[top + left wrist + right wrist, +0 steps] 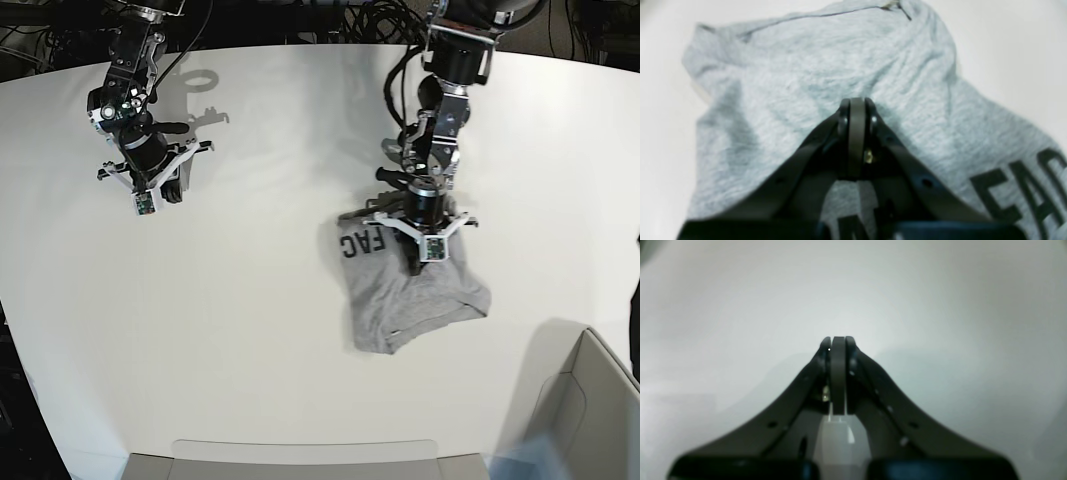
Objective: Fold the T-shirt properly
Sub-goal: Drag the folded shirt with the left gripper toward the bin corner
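Note:
The heather-grey T-shirt [415, 295] lies as a folded, slightly rumpled bundle right of the table's middle. Dark block lettering [360, 241] shows on its left part. In the left wrist view the T-shirt [800, 76] fills most of the frame, with letters [1017, 196] at the lower right. My left gripper [857, 101] is shut over the middle of the cloth, with fabric pinched between its fingers. From the base view the left gripper [411, 264] stands over the shirt's upper half. My right gripper [838, 339] is shut and empty above bare white table, far left of the shirt [170, 190].
The white table [250, 300] curves away at its far edge, where dark cables lie behind it. A grey open box [585, 410] stands at the front right corner. A pale grey tray edge [300, 462] runs along the front.

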Controlling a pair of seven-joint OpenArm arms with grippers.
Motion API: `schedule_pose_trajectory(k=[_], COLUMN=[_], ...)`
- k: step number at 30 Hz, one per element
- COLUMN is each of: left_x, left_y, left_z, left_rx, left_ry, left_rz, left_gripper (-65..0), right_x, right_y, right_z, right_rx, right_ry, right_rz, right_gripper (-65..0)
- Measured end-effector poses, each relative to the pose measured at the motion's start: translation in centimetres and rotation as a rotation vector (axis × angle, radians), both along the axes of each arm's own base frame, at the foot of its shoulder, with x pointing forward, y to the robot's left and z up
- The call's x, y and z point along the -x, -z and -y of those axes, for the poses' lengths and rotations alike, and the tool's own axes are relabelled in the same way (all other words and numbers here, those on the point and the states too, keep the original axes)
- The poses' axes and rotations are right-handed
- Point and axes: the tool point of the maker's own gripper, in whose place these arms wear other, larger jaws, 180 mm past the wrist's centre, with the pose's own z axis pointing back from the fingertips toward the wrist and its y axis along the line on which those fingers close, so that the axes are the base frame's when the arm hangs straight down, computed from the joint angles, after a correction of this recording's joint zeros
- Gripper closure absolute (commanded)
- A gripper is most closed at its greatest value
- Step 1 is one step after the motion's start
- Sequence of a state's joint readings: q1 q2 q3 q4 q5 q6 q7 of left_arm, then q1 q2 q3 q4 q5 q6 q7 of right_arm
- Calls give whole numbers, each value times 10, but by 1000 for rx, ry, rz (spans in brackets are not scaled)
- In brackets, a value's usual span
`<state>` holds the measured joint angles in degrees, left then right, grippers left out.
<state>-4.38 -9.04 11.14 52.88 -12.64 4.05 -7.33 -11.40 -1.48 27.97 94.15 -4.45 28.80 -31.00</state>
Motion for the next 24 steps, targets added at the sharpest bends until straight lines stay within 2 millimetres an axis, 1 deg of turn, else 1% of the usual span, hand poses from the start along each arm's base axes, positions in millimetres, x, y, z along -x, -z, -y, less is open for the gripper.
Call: schedule_pose_trajectory(k=[1, 3, 5, 8, 11, 13, 18, 21, 22, 24], left_x=[3, 7, 11, 19, 24, 27, 25, 22, 18, 21], left_y=[0, -1, -2, -1, -4, -3, -4, -12, -18, -27], left_z=[-18, -45, -71, -112, -135, -140, -139, -133, -129, -122], left_rx=[-36, -57, -40, -8, -13, -15, -18, -30, -40, -55], left_ry=[-2, 15, 32, -11, -5, 2, -2, 6, 19, 34], left_rz=[-6, -14, -25, -36, -50, -70, -76, -100, -93, -98], left_gripper=[0, 0, 0, 0, 0, 0, 0, 0, 0, 0], right_x=[0, -1, 0, 0, 1, 1, 0, 0, -2, -6], right_y=[0, 0, 0, 2, 3, 3, 3, 0, -3, -12], right_z=[-1, -5, -6, -9, -14, -18, -18, -19, -19, -20], right_rx=[-4, -14, -19, -29, -40, -50, -52, -49, -48, -39], right_ry=[1, 3, 2, 5, 10, 8, 10, 9, 9, 0], right_rz=[0, 2, 2, -2, -7, -7, -5, 2, 11, 40], right_gripper=[0, 0, 0, 0, 0, 0, 0, 0, 0, 0])
